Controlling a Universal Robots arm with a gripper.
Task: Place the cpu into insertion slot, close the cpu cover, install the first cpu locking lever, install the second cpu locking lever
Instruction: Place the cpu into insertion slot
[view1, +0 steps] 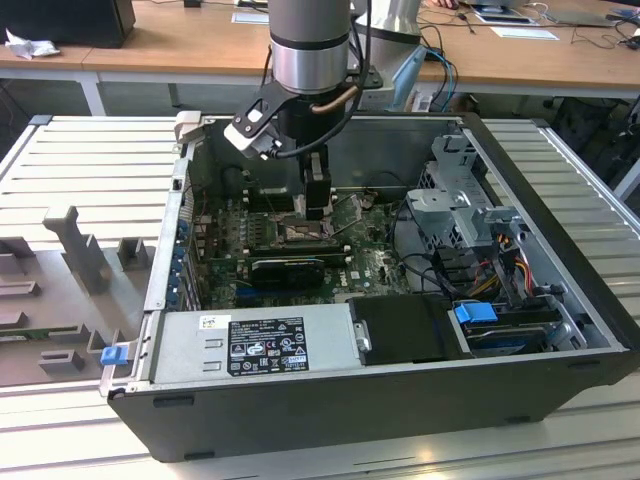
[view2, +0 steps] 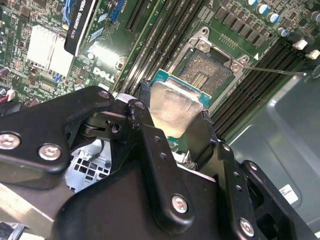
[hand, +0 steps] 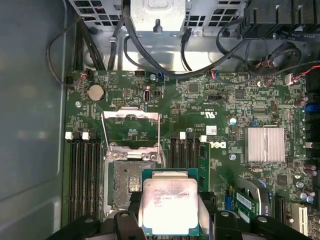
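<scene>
Inside the open computer case we see the motherboard. Its insertion slot lies bare, cpu cover hinged up beside it, and our pincer, clamped on the cpu, hangs partly over that slot.

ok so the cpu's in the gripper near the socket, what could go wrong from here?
1. The cpu, clamped in the gripper, sits off to one side of the insertion slot in the first wrist view. Lowering from here might land it on the rim or the contacts.
2. The fingers reach past the cpu's edges, and the memory slots lie close beside the insertion slot, so they could get struck.
</scene>
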